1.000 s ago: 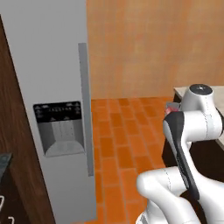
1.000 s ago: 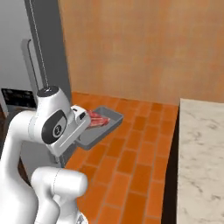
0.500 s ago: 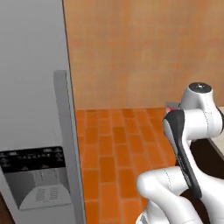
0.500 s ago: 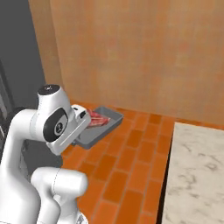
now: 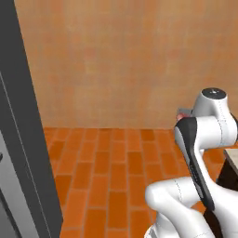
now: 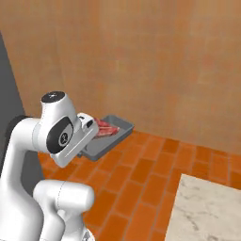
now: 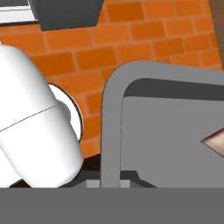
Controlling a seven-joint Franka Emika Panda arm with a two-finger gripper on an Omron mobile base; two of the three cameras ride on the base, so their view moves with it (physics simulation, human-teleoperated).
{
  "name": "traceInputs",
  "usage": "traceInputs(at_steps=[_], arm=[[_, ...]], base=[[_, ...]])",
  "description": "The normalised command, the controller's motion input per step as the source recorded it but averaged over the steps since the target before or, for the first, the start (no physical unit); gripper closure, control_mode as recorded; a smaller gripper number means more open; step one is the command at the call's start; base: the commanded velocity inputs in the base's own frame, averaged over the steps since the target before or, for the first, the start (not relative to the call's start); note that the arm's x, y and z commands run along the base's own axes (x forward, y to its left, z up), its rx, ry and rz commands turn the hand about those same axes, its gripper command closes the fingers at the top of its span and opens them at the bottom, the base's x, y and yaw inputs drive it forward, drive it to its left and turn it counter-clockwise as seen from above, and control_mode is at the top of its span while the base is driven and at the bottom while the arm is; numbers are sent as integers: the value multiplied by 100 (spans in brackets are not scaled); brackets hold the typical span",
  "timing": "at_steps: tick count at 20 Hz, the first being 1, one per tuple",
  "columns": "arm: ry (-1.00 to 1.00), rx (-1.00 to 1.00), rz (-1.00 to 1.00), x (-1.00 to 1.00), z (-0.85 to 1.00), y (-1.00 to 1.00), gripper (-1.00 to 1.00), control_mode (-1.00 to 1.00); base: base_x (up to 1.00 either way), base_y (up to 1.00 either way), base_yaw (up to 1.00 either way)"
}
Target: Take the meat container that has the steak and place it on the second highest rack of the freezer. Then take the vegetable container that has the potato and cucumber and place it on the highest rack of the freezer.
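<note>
The meat container (image 6: 114, 137) is a grey tray with the red steak (image 6: 105, 129) lying in it. It is held level above the brick floor. My gripper (image 6: 89, 128) is shut on the tray's near rim. In the hand view the gripper (image 7: 109, 183) pinches the container's rim (image 7: 113, 109), and the grey inside of the tray spreads to the right. In the left base view, a corner of the steak (image 5: 180, 114) peeks out behind the arm. The freezer (image 5: 22, 139) shows as a grey door edge at the far left; its racks are out of view.
An orange brick floor (image 6: 155, 164) lies in front, with a tan wall (image 5: 121, 65) behind it. A marble counter (image 6: 207, 209) sits at the lower right of the right base view. The freezer's grey side (image 6: 6, 94) stands left of the arm.
The whole picture has shifted, so the base has moved: the freezer front has slid away to the left edge. The container stays in the shut gripper in front of the arm.
</note>
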Motion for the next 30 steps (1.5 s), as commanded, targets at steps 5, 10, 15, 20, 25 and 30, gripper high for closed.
traceInputs(at_steps=[5, 10, 15, 20, 25, 30], arm=[[0, 0, 0, 0, 0, 0, 100, 100], [0, 0, 0, 0, 0, 0, 100, 100], [0, 0, 0, 0, 0, 0, 100, 100], [0, 0, 0, 0, 0, 0, 100, 100], [0, 0, 0, 0, 0, 0, 100, 100], [0, 0, 0, 0, 0, 0, 100, 100]], base=[[72, -29, 74], [21, -13, 94], [40, -25, 86], [41, -43, 78], [36, -30, 77], [12, 9, 73]])
